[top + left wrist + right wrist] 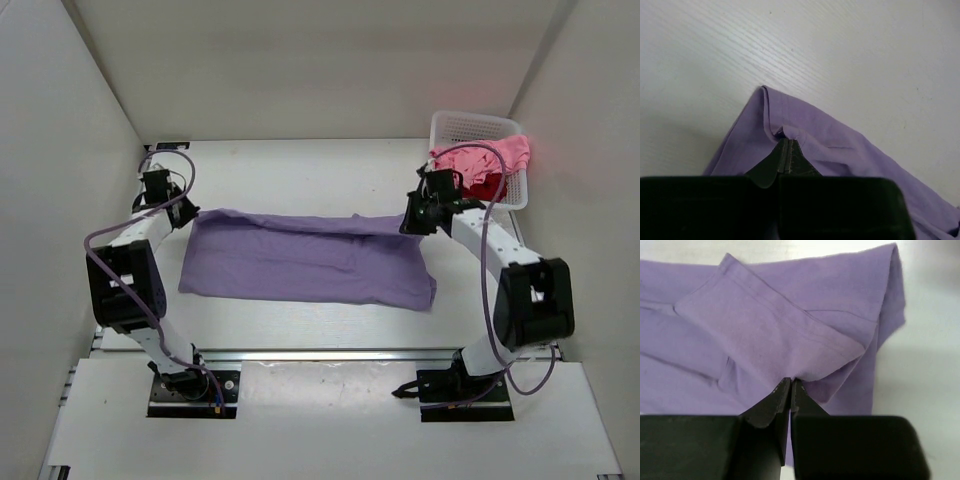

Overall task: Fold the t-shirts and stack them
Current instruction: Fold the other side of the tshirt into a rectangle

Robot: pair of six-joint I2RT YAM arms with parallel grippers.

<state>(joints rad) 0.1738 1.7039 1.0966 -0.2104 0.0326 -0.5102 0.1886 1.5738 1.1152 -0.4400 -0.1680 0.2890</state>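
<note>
A lavender t-shirt [310,258] lies stretched across the middle of the table, folded into a long band. My left gripper [186,213] is shut on its far left corner; in the left wrist view the cloth [805,125] bunches at the closed tips of that gripper [788,141]. My right gripper [412,222] is shut on the far right edge, where a fold of the lavender t-shirt [790,330] is pinched at that gripper's tips [791,380]. A pink t-shirt [496,153] and a dark red t-shirt [487,186] lie crumpled in the basket.
A white lattice basket [462,127] stands at the back right corner, close behind my right arm. White walls enclose the table on the left, right and back. The arm bases sit at the near edge.
</note>
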